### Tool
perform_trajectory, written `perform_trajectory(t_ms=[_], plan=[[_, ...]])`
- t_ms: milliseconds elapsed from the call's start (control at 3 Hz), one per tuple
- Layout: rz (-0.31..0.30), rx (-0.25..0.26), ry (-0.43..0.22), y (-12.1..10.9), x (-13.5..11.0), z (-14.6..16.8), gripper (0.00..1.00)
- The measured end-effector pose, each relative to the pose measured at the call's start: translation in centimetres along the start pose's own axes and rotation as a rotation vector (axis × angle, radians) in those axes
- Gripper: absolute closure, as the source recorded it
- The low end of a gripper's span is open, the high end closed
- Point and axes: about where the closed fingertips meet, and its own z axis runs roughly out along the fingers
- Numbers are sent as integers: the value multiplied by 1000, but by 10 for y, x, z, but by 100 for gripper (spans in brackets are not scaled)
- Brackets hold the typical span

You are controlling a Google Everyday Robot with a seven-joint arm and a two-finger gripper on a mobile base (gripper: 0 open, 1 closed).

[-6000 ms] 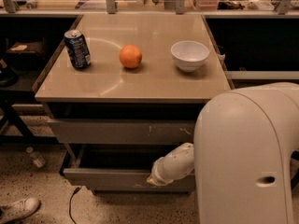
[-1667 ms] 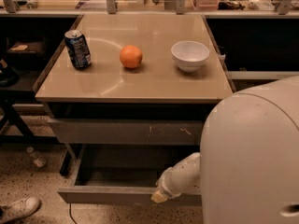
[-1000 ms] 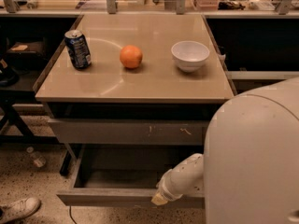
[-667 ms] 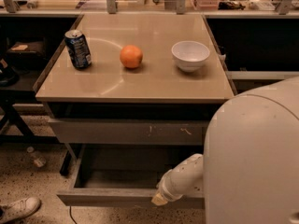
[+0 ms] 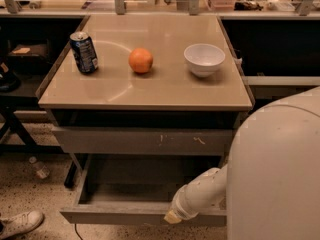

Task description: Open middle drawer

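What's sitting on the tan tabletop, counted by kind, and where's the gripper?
Blue soda can: 1
Round orange fruit: 1
White ceramic bowl: 1
Total: 3
Gripper: at the front edge of the pulled-out grey middle drawer.

1. The middle drawer [image 5: 125, 215] is seen as a wide, shallow grey tray with a plain, flat front panel.
2. It is drawn well out of the cabinet and held level, with its grey interior exposed from above.
3. The gripper [image 5: 172, 217] is placed at the top edge of the front panel, right of centre. Most of the panel is spread to the gripper's left, and the cavity lies behind it.
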Motion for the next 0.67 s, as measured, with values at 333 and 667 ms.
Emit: perform_trajectory(t_ms=[333, 667], plan=[[1, 0, 0, 0, 0, -2, 100], [28, -13, 23, 13, 16, -6, 100]])
